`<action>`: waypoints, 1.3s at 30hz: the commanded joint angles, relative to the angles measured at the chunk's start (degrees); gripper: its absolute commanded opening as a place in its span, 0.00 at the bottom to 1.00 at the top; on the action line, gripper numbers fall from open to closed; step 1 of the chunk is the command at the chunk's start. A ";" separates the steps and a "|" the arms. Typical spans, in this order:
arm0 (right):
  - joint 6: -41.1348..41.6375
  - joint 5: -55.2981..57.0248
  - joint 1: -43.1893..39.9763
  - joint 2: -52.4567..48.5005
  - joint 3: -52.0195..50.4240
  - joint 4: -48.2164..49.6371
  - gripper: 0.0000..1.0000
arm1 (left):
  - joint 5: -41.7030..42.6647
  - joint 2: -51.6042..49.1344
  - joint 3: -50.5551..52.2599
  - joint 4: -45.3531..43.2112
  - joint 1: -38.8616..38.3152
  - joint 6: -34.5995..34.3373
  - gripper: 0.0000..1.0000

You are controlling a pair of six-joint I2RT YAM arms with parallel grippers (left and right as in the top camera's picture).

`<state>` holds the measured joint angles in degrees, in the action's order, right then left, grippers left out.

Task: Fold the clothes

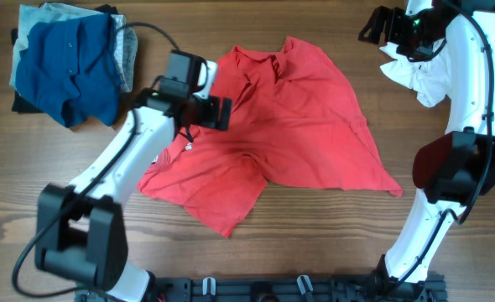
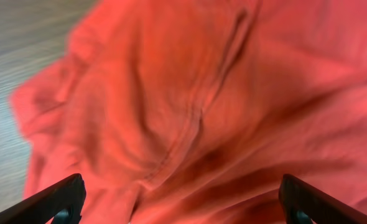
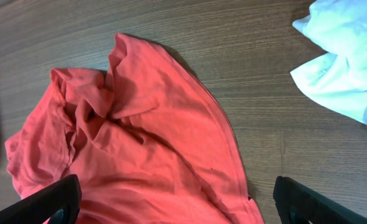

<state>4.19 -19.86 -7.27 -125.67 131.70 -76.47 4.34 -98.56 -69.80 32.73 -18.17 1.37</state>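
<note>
On the table (image 1: 315,243), about in the middle, the red shirt (image 1: 298,134) lies crumpled and unfolded, with many wrinkles. Small white print shows at its left part, just beside the left arm (image 1: 122,159). The left gripper (image 2: 181,186) hangs over the left part of the shirt. Its fingers (image 2: 56,200) stand wide apart and hold nothing. Between them only red cloth with a seam is seen, and I cannot tell if the tips touch it.

The right gripper (image 3: 176,183) is at the far right of the table, near the white garment (image 1: 424,80). Its fingers (image 3: 53,202) are spread fully too, and they are empty. From its camera the shirt's bunched edge is at the left and the white garment at the upper right, with bare wood between them. The white garment lies crumpled at the far right edge, partly under the right arm (image 1: 474,75), apart from the shirt.

At the far left corner a blue pile (image 1: 67,71) rests, blue cloth on top of grey and black ones, close to the shirt but not touching it.
</note>
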 commanded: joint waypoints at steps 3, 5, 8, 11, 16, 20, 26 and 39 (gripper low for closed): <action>-1.18 0.57 0.24 1.38 -0.15 0.13 1.00 | -3.78 -6.12 -0.24 -2.03 -2.99 10.29 0.95; -1.16 0.57 0.24 1.38 -0.15 0.13 1.00 | -5.49 -7.96 -0.24 -3.30 -3.26 10.51 0.91; -1.20 0.59 0.24 1.38 -0.15 0.20 1.00 | -5.55 -10.29 -0.24 -5.25 -3.28 11.98 0.83; -1.18 0.57 0.24 1.38 -0.15 0.28 1.00 | -5.55 -11.54 -0.24 -7.19 -3.26 11.96 0.80; -1.18 0.59 0.24 1.38 -0.15 0.37 1.00 | -6.36 -13.20 -0.24 -10.29 -3.26 11.96 0.76; -1.20 0.57 0.24 1.40 -0.15 0.35 1.00 | -6.38 -14.84 -0.24 -10.49 -3.48 11.96 0.76; -1.22 0.59 0.24 1.40 -0.15 0.39 1.00 | -8.59 -15.56 -0.24 -12.46 -3.41 11.67 0.53; -1.27 0.61 0.24 1.40 -0.15 0.35 1.00 | -20.00 -13.44 -1.92 -15.23 -3.41 3.67 0.04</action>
<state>4.16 -19.86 -7.27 -125.67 131.70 -76.23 -8.23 -113.47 -69.80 17.76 -21.39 8.80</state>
